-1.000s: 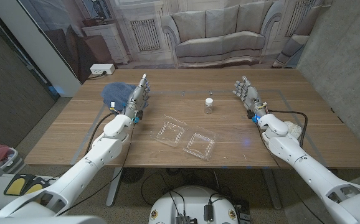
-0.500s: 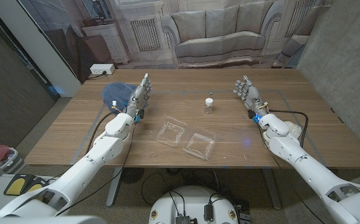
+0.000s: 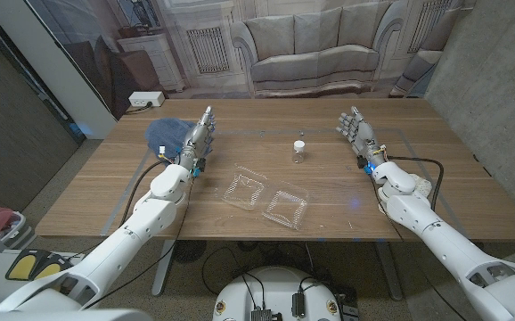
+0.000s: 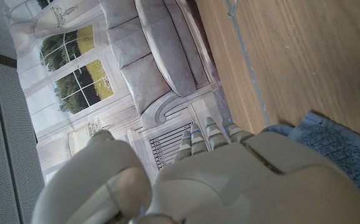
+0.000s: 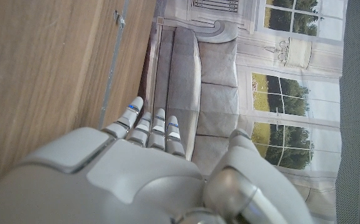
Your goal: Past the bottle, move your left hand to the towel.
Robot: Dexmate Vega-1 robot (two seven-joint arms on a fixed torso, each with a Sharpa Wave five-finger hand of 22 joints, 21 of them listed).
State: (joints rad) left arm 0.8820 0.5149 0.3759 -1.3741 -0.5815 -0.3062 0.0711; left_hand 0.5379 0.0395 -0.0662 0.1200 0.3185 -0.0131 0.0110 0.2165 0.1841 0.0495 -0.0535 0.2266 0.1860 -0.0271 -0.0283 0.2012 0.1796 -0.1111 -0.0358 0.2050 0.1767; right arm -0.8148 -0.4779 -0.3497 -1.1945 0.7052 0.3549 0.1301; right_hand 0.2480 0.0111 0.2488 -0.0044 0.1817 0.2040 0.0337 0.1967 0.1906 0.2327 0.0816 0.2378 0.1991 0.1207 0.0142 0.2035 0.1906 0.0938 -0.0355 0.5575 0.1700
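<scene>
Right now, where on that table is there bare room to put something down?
Bare wood lies between the small bottle and the right hand, and along the far edge of the table. It is crowded at the middle front, where the clear clamshell container lies open, and around the blue towel by the left hand.

A blue towel [image 3: 166, 134], a white-capped clear bottle [image 3: 299, 152] and pale grey hands on a brown wood-grain table [image 3: 329, 192].

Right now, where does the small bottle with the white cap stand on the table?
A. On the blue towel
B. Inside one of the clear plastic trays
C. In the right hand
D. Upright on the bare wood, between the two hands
D: in the head view the bottle stands upright on bare table, between the left hand and right hand, apart from the towel.
</scene>
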